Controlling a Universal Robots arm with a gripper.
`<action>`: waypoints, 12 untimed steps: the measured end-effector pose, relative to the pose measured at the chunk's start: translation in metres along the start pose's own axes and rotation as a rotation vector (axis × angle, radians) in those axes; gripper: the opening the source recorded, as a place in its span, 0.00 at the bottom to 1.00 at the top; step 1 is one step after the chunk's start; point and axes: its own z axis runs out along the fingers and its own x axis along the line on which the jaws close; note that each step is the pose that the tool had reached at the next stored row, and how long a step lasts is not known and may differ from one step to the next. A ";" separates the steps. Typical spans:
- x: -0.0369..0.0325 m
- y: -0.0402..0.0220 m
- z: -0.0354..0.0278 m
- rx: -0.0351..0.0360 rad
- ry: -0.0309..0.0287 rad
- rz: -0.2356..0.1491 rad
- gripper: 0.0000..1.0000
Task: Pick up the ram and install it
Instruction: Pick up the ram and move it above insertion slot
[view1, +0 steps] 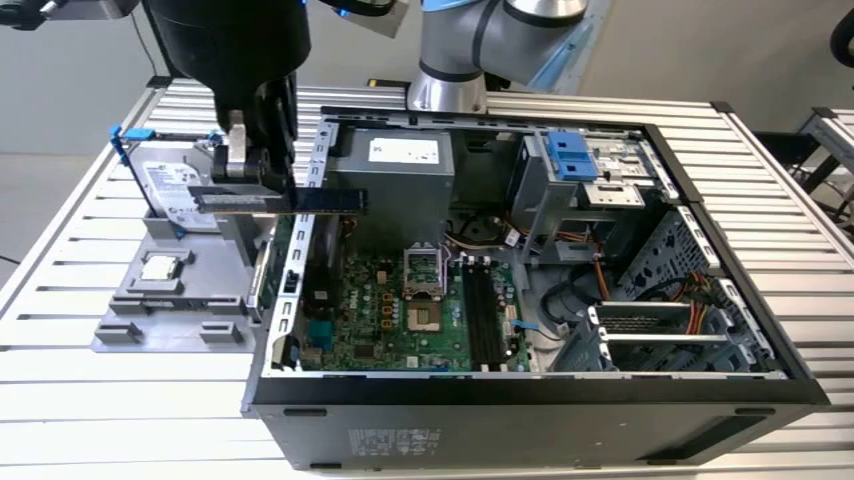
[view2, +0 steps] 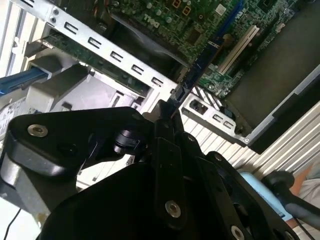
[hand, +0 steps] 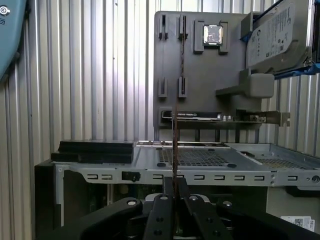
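The pincer (view1: 251, 185) is closed on the ram (view1: 330, 199), holding it off the table (view1: 80, 400) with its long side level in the exterior view. The stick hangs over the wall of the open computer case (view1: 534, 395) on the exterior view's left, one end reaching in above the motherboard (view1: 387, 320) and the other pointing back toward the grey holder (view1: 174, 325) beside the case. In the first wrist view the ram (hand: 174, 145) shows edge-on as a thin line, pinched between the two dark fingers (hand: 161, 210); in the second wrist view it (view2: 200, 62) juts out from the pincer over the green board. The black slots (view1: 483, 310) lie well apart from it (the stick is seated in none of them). On the holder sit the silver hard drive (view1: 174, 190) in its blue frame and the small square chip (view1: 160, 267).
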 end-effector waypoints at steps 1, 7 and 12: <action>0.0000 -0.0022 0.0000 0.0000 0.0000 0.000 0.00; -0.0001 -0.0149 0.0000 0.0000 0.0000 0.000 0.00; -0.0001 -0.0252 0.0000 0.0000 0.0000 0.000 0.00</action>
